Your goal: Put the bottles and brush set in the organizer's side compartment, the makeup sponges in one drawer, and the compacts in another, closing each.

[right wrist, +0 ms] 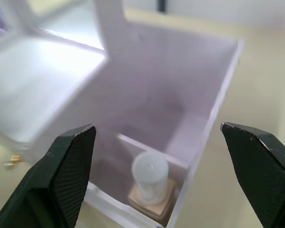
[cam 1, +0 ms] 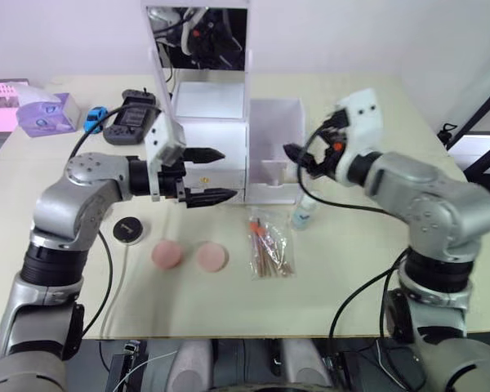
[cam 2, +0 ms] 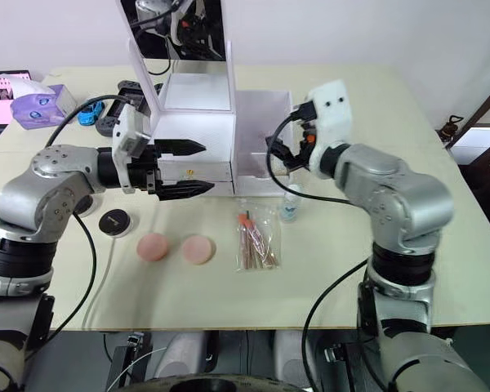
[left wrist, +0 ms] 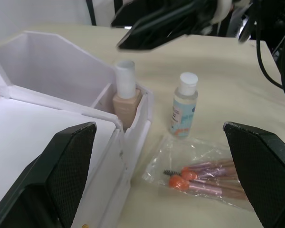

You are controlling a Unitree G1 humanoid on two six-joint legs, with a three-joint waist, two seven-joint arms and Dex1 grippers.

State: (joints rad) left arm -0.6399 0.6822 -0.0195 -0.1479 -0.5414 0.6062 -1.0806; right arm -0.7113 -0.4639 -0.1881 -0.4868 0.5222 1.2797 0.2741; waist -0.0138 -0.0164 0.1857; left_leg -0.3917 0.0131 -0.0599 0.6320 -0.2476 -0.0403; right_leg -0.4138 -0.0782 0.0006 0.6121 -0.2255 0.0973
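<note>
The white organizer [cam 1: 216, 135] stands mid-table with its mirror upright. The tan pump bottle [right wrist: 151, 181] stands in the front pocket of the side compartment [cam 1: 274, 122]. My right gripper [cam 1: 299, 162] hovers open and empty just above it. The clear blue-label bottle [cam 1: 304, 212] stands on the table in front of that compartment. Beside it lies the brush set [cam 1: 269, 247]. Two pink makeup sponges [cam 1: 167, 254] [cam 1: 211, 256] lie nearer me. Two black compacts rest to their left. My left gripper [cam 1: 227, 174] is open and empty in front of the drawers.
A lilac tissue box [cam 1: 45, 113], a blue toy car [cam 1: 95, 118] and a black game controller [cam 1: 131, 118] sit at the back left.
</note>
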